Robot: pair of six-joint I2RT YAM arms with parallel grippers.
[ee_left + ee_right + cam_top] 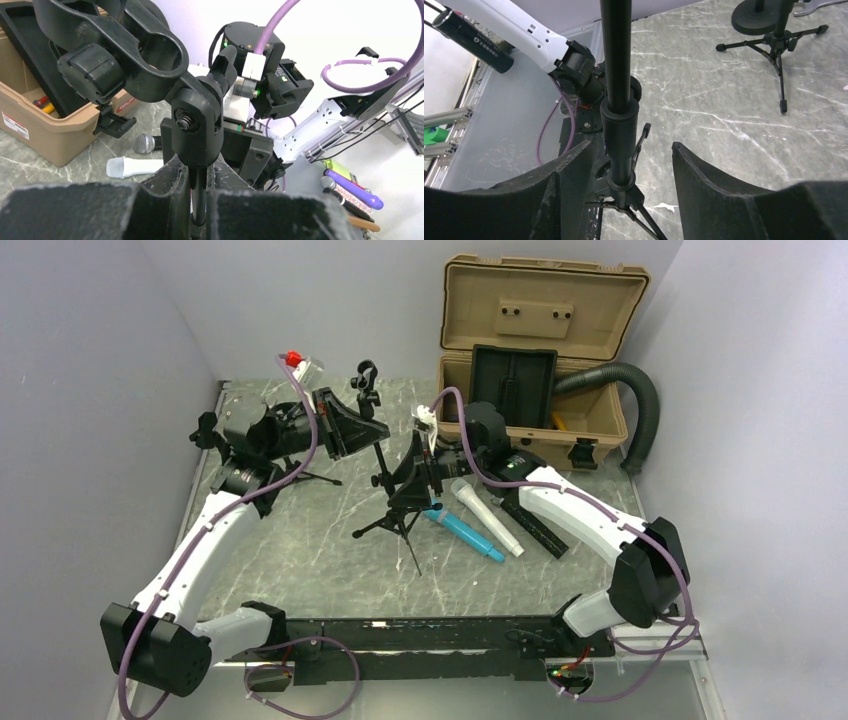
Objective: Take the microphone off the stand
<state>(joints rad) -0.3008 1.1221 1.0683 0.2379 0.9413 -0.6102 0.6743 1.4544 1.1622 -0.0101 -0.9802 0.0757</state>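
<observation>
Top external view: the right gripper (422,472) is black against the black stand (400,495), so its fingers are hard to pick out there. The head of the blue mic (463,530) is hidden behind the stand's legs. In the left wrist view the clip (125,55) is cut off at the upper left. A dark mesh shape behind it at the top edge is too cropped to name. The clip's C-shaped mouth grips no mic.

Three mics lie on the surface (300,560) just right of the stand's feet, side by side. From left to right they are the blue one, a white mic (487,517) and a black mic (532,523). I cannot tell which is the task's own.

A tan case (530,350) stands open at the upper right, with a grey hose (640,410) curling beside it. A second stand (300,475), low and small, sits at the left under the left arm.

The left arm reaches up the frame and bends toward the centre. The left gripper (365,432) is clamped on the stand's thin upper rod, below the clip. The right arm folds in from the lower right. Its fingers (704,180) stand either side of the stand's thick lower tube, with a clear gap on the right side.
</observation>
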